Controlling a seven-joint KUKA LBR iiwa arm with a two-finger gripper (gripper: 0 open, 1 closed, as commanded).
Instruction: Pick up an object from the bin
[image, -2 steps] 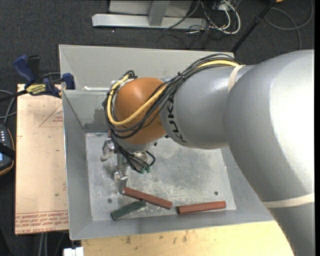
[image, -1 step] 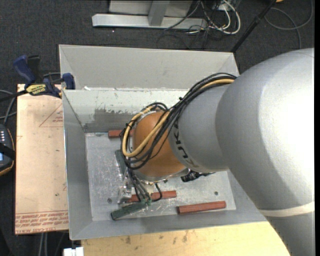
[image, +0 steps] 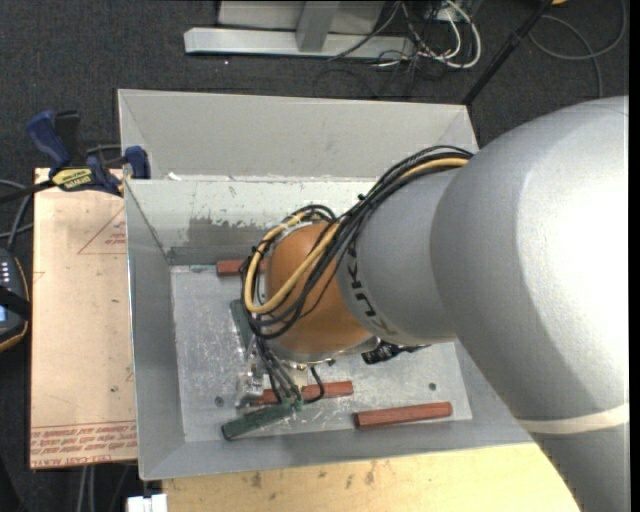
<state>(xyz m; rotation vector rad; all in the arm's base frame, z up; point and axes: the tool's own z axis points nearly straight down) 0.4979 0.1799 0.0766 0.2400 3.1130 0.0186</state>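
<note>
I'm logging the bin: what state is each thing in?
Long red stick, flat at the bin's front, untouched.
Short red stick, flat, partly under the arm.
Red piece, flat at the bin's back.

A long reddish-brown bar (image: 403, 414) lies flat near the front right corner of the bin (image: 300, 135), while a shorter reddish piece (image: 230, 267) sits at the foot of the back wall, towards the left corner. Beyond the bin's back edge, a grey metal rail (image: 300, 38) and tangled cables (image: 445, 35) lie on dark carpet (image: 60, 60).
</note>
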